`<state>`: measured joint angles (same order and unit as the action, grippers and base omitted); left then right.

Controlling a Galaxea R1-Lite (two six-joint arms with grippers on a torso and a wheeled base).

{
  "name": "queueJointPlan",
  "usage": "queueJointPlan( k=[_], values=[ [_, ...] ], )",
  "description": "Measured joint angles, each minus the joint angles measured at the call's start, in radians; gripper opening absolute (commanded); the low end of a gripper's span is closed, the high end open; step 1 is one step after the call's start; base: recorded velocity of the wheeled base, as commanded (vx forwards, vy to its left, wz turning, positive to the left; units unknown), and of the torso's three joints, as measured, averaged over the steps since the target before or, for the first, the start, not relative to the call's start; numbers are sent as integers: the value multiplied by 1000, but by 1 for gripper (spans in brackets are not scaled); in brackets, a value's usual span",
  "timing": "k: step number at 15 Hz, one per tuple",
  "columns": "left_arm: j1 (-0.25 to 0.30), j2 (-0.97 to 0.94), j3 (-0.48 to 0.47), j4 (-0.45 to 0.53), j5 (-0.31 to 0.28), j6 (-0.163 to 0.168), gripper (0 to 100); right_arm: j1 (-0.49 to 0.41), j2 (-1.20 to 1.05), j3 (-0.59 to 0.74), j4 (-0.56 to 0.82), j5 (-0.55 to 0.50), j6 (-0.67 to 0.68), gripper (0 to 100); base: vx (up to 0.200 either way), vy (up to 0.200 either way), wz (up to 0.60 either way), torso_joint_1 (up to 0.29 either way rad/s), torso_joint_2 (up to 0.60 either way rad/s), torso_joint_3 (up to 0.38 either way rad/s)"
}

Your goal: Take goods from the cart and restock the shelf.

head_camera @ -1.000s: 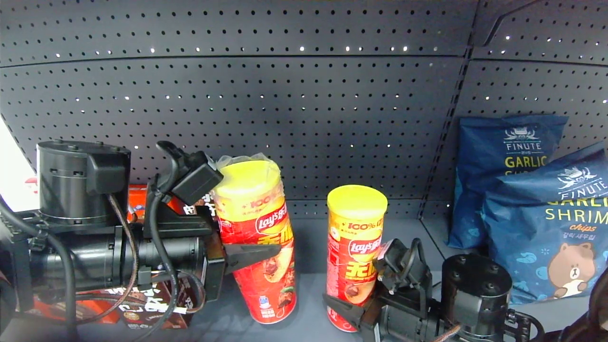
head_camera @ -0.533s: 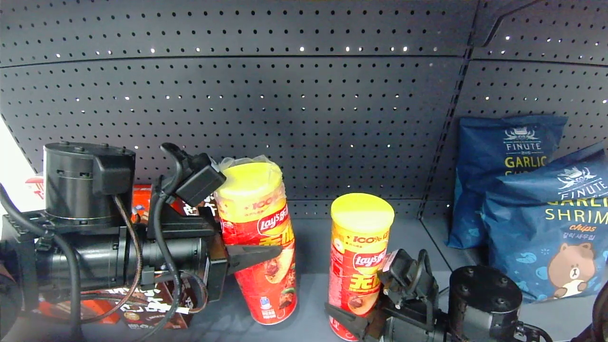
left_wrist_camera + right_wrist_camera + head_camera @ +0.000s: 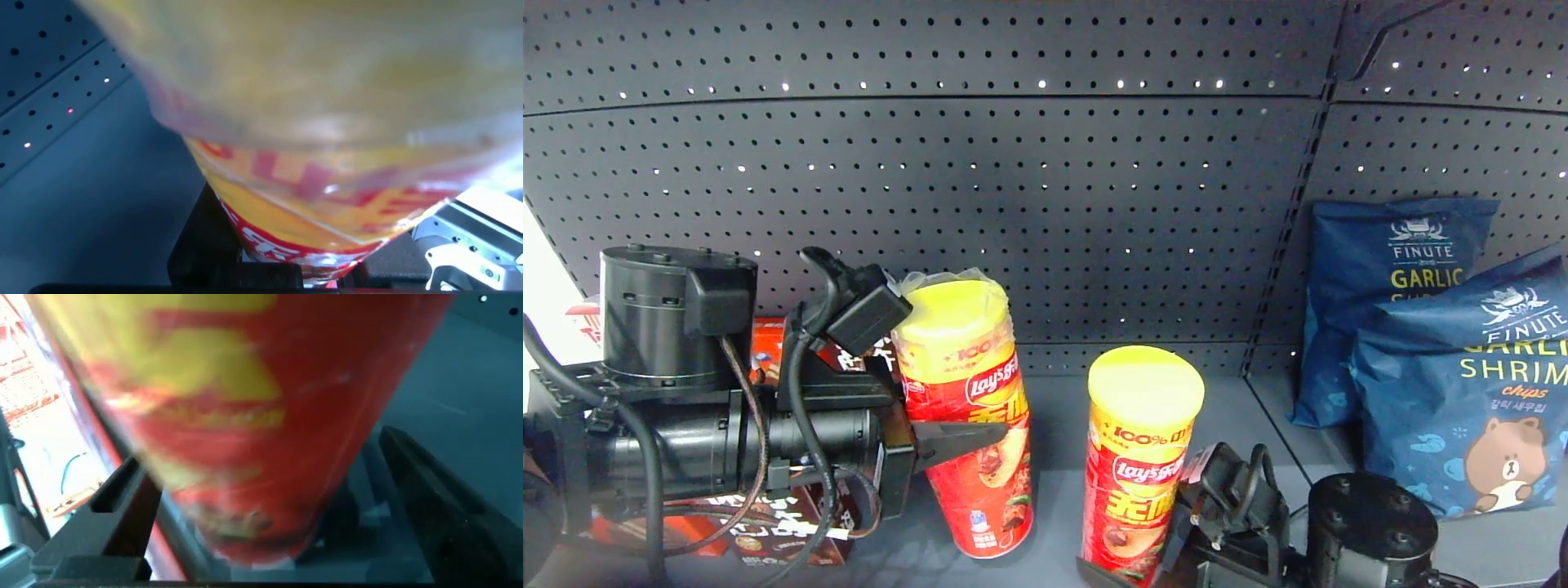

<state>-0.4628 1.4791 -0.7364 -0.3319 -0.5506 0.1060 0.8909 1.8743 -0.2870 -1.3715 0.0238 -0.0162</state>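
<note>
Toward the lower left of the head view, the left gripper (image 3: pixel 970 437) is pinched around the left can (image 3: pixel 964 384), a red crisp tube with a yellow lid and a loose clear film over its top. One dark finger (image 3: pixel 956 439) lies across the can's front at about mid-height, the other is hidden behind it. This can leans slightly to the left at its top, with its base low on the grey shelf (image 3: pixel 1058 425); whether the base actually touches the board is hard to tell. In the left wrist view the same can (image 3: pixel 327 147) crowds the lens, with a black finger (image 3: pixel 204 245) beside its lower part. At the bottom centre of the head view, the right gripper (image 3: pixel 1129 565) is open around the right can (image 3: pixel 1143 457) (same red and yellow design) low on its body, and the can's foot runs off the bottom edge of the frame. The right wrist view shows that can (image 3: pixel 245 425) between two dark fingers (image 3: pixel 118 510), which are spread wide on either side of it. The two cans stand apart, with bare shelf between them. Behind them rises a dark pegboard (image 3: pixel 1013 180). Blue snack bags (image 3: pixel 1462 384) lean at the right edge, and red and brown boxes (image 3: pixel 792 535) lie under the left arm.
</note>
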Motion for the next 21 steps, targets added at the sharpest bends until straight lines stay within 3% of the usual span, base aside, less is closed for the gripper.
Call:
queueJointPlan(
  k=[8,11,16,18,21],
  values=[
    [0,-1,-3,1,1,0,0,-80,-339,199,3,-3,-23,100,0,0,0,0,0,0],
    [0,-1,-5,1,2,0,0,-188,-493,267,26,-47,-30,100,0,0,0,0,0,0],
    [3,0,-24,1,4,0,0,-446,-676,285,107,-126,-32,100,0,0,0,0,0,0],
    [13,0,-27,1,5,0,0,-560,-741,286,191,-178,-41,100,0,0,0,0,0,0],
    [32,0,-47,1,3,1,0,-642,-856,287,379,-302,-41,100,0,0,0,0,0,0]
  ],
)
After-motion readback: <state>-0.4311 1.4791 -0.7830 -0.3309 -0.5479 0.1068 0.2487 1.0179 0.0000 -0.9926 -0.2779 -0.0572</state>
